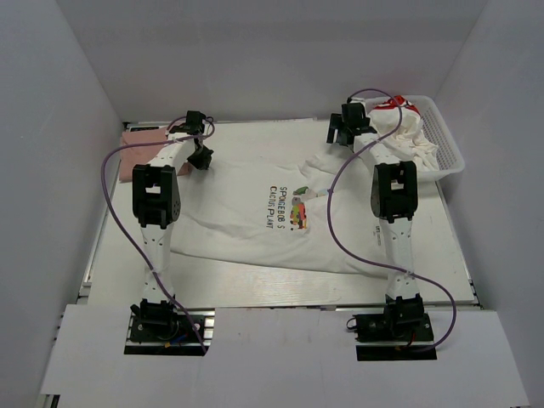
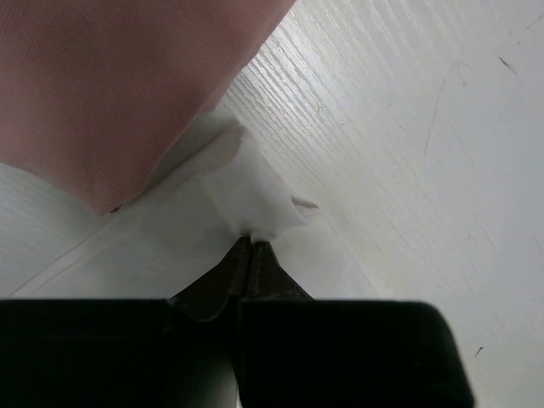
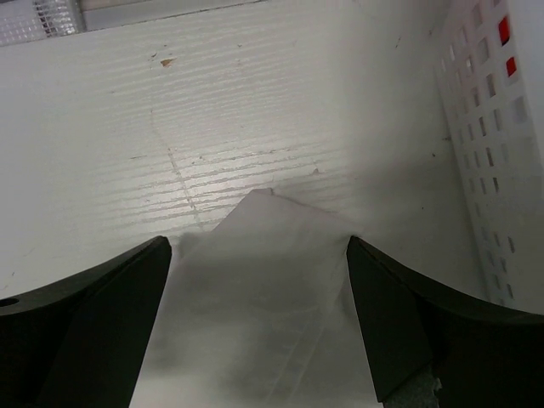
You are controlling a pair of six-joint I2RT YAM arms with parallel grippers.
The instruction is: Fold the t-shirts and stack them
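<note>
Pinching a fold of the white t-shirt [image 1: 242, 223], my left gripper [image 2: 252, 248] is clenched; my right gripper [image 3: 257, 248] gapes wide astride another edge. It lies spread, printed side up.

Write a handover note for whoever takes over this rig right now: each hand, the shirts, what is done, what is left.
Left hand: shut on a corner of the printed white t-shirt, beside the pink t-shirt.
Right hand: open, fingers either side of a white cloth edge, probably the same shirt's.
Done: the pink t-shirt looks folded, far left.
The printed one lies spread out, unfolded. More tees are bundled in the basket.
Left: fold and stack the printed shirt, then the basket ones.
</note>
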